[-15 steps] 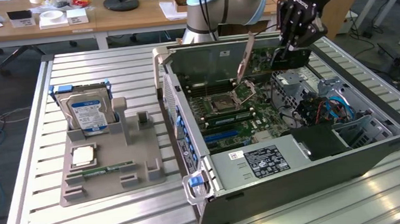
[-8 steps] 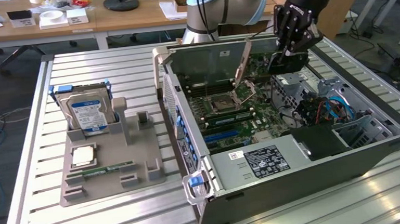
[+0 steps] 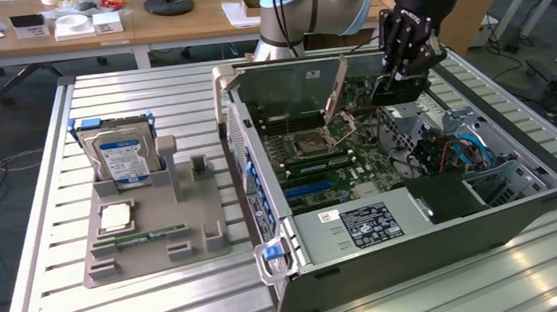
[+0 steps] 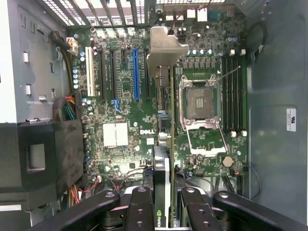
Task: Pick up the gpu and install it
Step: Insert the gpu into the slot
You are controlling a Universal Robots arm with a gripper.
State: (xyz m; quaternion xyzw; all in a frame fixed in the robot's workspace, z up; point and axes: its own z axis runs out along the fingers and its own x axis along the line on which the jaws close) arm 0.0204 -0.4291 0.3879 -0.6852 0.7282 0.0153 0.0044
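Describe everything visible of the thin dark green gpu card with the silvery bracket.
The gpu appears edge-on: a thin dark green board, a bent silvery metal bracket at its far end, a green logo near the grip. The black gripper clamps both its faces, holding it over the green motherboard; seating unclear.

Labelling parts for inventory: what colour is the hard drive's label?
Blue and white; the label shows best in the exterior view.
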